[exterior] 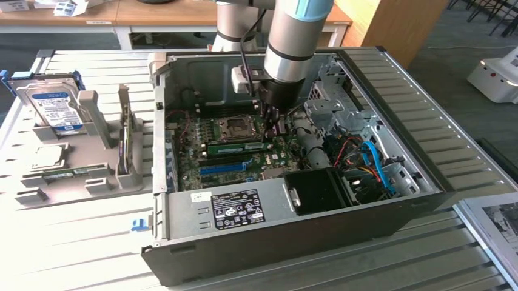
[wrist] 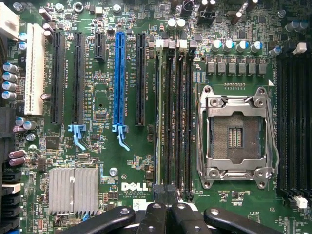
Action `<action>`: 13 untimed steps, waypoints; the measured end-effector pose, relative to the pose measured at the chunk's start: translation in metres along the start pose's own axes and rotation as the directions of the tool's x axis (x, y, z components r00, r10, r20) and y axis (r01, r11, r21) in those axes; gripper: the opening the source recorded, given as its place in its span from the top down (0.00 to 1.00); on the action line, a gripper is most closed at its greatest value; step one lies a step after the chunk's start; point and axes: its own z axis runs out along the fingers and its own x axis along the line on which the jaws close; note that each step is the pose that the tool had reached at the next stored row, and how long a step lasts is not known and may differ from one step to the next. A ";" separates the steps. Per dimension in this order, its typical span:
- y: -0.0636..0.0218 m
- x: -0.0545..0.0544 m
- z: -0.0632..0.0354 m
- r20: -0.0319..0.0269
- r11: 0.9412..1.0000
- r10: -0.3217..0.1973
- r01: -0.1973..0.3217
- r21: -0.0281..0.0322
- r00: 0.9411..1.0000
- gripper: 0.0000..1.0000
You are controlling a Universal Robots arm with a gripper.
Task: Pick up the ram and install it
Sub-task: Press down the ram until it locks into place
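Gripper [exterior: 271, 130] inside the computer case [exterior: 421, 176], fingers closed and empty, tips just above the ram [exterior: 236, 146]. The stick lies seated in a memory slot [wrist: 168, 112] beside the CPU socket [wrist: 236, 136]; closed tips suit pressing it home.

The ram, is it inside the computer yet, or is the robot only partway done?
Done, it seems: the ram already stands in a slot on the motherboard, next to the empty processor socket. In hand: the gripper is shut and sits just over one end of the ram, carrying nothing. Left: I cannot tell whether the ram is pressed fully in.
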 end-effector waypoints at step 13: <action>0.0005 0.000 -0.0121 0.000 1.000 0.000 0.000 0.000 1.000 0.90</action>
